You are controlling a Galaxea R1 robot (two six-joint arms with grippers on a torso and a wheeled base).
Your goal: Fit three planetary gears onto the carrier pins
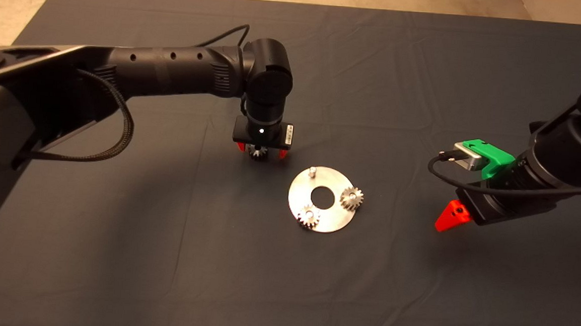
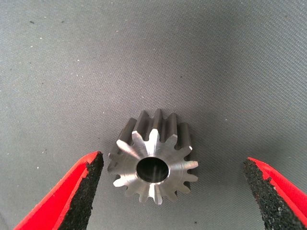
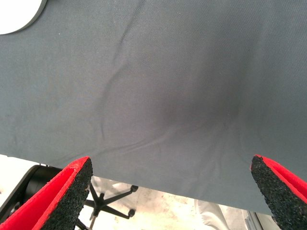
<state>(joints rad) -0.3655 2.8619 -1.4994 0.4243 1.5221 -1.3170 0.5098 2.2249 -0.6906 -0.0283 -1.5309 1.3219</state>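
Left gripper (image 1: 261, 152): pointed straight down over the mat (image 1: 163, 256), at about 10 o'clock from the disc (image 1: 335, 220); fingers spread wide and released, one black pad (image 2: 91, 191) on each side of the loose gear, neither touching it.
Loose gear (image 2: 153, 158): lies flat on the mat between the left gripper's fingers, centre hole facing up; clear of the disc.
Disc: flat on the mat near its centre, large hole in the middle.
Mounted gears: two seated on pins, one at about 3 o'clock on the disc (image 1: 352, 198), the other at about 7 o'clock (image 1: 309, 216).
Bare pin (image 1: 312, 172): stands upright at about 11 o'clock on the disc, nothing on it.
Right gripper (image 3: 172, 191): held off at 3 o'clock from the disc, well apart from it; fingers spread, nothing between them.
Right wrist view: mat edge with a chair base (image 3: 108, 203) on the floor beyond.
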